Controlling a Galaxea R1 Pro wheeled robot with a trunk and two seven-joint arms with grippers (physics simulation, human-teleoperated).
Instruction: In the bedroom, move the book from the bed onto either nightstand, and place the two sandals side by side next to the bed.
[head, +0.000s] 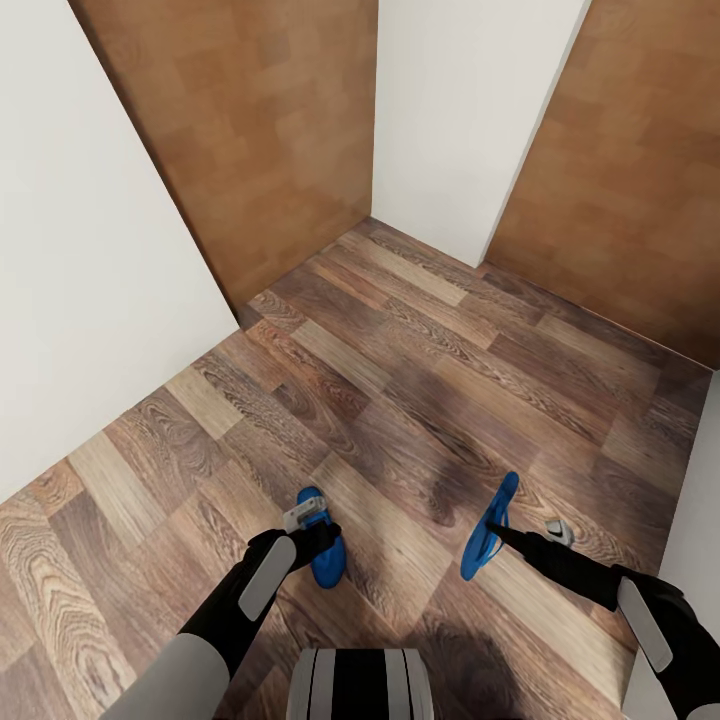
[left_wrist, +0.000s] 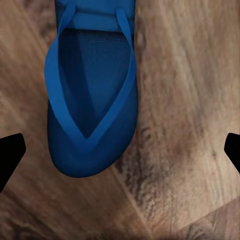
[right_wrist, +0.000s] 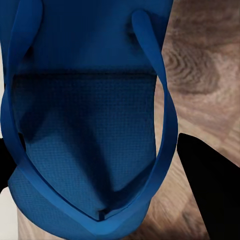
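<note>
Head view: wood-plank floor (head: 400, 400), white walls (head: 90, 300), brown doors (head: 260, 130); both arms reach down and forward.
Left gripper (head: 318, 540): over the left sandal (head: 322, 550), which shows at both ends of it on the planks.
Left wrist view: left gripper (left_wrist: 120, 150) jaws apart, one dark fingertip (left_wrist: 10, 152) at each frame edge; left sandal (left_wrist: 90, 100) lies between and beyond them, strap side facing the camera, touching neither tip.
Left hold: none; the sandal rests on the floor.
Right gripper (head: 497, 532): at the right sandal (head: 490, 530), which stands on edge, tilted, clear of the left one.
Right wrist view: right sandal (right_wrist: 85, 125) close up between the fingers, one dark finger (right_wrist: 205, 185) just beside its strap; right gripper (right_wrist: 100, 170) jaws appear clamped on it.
</note>
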